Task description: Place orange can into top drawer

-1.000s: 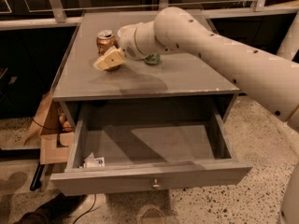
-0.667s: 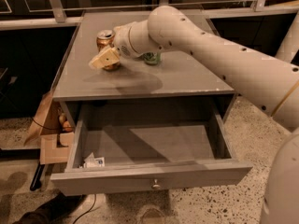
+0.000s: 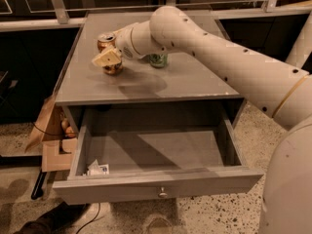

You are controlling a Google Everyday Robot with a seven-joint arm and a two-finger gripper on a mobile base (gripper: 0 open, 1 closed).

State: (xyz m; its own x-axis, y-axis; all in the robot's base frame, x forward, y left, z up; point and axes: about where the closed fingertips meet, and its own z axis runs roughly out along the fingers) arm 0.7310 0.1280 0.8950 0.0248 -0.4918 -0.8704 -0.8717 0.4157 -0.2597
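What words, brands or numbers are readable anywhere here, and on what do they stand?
No text can be read here.
The orange can: label too blurred.
The green can: mostly hidden behind the arm, unreadable.
The white packet in the top drawer: print too small.
The gripper, at the orange can on the tabletop: no marking visible.

The small orange-gold drink can [image 3: 105, 43] with a silver top stands on the matte grey wooden counter [image 3: 161, 84]. The pale cream-yellow claw [image 3: 107, 58], on an off-white arm [image 3: 209, 48] dotted with dark spots, sits right in front of it, with a green can [image 3: 158, 60] behind. The wide shallow top drawer [image 3: 122, 190] is the same plain grey with a small round silver knob [image 3: 162, 194] and holds a white crumpled packet [image 3: 97, 168]; the floor [image 3: 234, 213] is pale beige, speckled with dark flecks.
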